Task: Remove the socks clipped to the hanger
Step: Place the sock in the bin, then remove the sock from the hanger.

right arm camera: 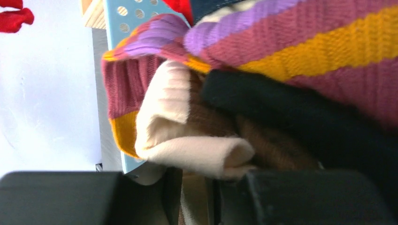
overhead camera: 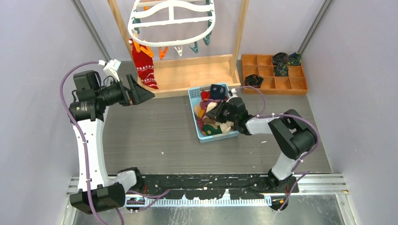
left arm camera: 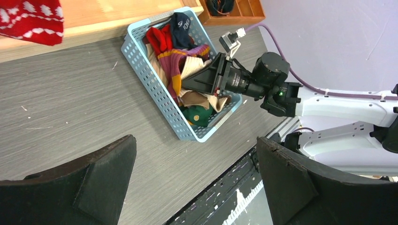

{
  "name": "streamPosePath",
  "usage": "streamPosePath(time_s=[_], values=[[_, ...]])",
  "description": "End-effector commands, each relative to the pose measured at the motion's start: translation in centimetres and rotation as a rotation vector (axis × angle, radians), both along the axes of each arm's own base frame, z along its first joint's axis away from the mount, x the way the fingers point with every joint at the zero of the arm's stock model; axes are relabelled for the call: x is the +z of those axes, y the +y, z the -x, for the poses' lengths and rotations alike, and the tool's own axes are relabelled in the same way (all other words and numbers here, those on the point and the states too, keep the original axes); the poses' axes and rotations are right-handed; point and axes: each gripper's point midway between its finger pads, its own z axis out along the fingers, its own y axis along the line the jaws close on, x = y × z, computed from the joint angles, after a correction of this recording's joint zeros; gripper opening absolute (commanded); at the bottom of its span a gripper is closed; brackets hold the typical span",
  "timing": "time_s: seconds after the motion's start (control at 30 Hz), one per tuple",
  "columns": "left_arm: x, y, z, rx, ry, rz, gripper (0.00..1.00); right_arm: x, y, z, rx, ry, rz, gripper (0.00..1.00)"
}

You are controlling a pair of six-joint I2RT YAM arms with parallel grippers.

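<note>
Beige sock (right arm camera: 187,154) lies between the narrow jaws of the right pincer (right arm camera: 195,201), grip unclear; withdrawing could drag it from the basket (left arm camera: 150,79). Left pincer (left arm camera: 196,145) wide.

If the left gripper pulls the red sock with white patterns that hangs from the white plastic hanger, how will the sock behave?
Probably floppy: the red sock hangs limp below the white hanger. Likely light, as a small orange clip carries it. The knit may stretch before the clip lets go, and the hanger could swing.
</note>
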Motion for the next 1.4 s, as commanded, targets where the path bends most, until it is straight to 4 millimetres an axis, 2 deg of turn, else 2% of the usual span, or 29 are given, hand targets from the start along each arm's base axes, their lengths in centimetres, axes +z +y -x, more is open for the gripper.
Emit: streamPosePath(time_s=[0.0,0.17,0.27,0.37,0.47,0.57,0.63,0.7,0.77,0.87,0.93,1.17,1.3,1.37], values=[[1.9,-0.1,0.4,-0.026,-0.059,0.009,1.0,5.5,-0.3,-1.3,-0.023,-0.163,0.021,0.31],[1.7,0.2,-0.2,-0.016,-0.049,0.019,1.0,12.1,-0.1,-0.6,-0.003,-0.286,0.026,0.36],[1.8,0.4,-0.2,-0.009,-0.052,0.024,1.0,15.0,0.6,-0.9,0.013,-0.326,-0.02,0.41],[2.3,0.7,-0.2,-0.003,-0.063,0.028,1.0,17.1,2.1,-1.1,0.035,-0.387,-0.025,0.55],[2.4,1.4,-0.6,0.02,-0.062,0.031,1.0,18.9,5.5,-0.7,0.108,-0.471,0.055,0.67],[2.5,2.8,-1.6,0.054,-0.055,0.037,1.0,21.5,9.0,-0.7,0.18,-0.587,0.043,0.77],[2.9,3.6,-1.7,0.052,-0.035,0.078,0.98,22.5,12.0,-1.5,0.24,-0.675,0.03,0.84],[3.3,4.3,-1.5,0.051,-0.03,0.101,0.98,23.8,14.7,-2.5,0.291,-0.736,-0.021,0.86],[3.2,4.9,-1.2,0.07,-0.033,0.092,0.98,24.9,17.1,-3.6,0.32,-0.801,-0.076,0.87],[1.8,5.6,-1.0,0.111,-0.007,0.063,0.98,26.2,20.3,-5.3,0.327,-0.909,-0.109,0.87],[1.0,5.7,-0.7,0.123,0.017,0.057,0.98,26.1,22.0,-6.5,0.319,-0.947,-0.114,0.84],[0.3,5.8,0.1,0.124,0.033,0.028,0.97,26.6,25.4,-9.0,0.247,-1.028,-0.144,0.71],[0.5,5.6,0.4,0.117,0.028,0.023,0.97,26.9,27.1,-9.5,0.242,-1.051,-0.168,0.67],[0.7,5.6,0.5,0.119,0.025,0.017,0.97,27.1,28.0,-9.5,0.253,-1.054,-0.172,0.6]])
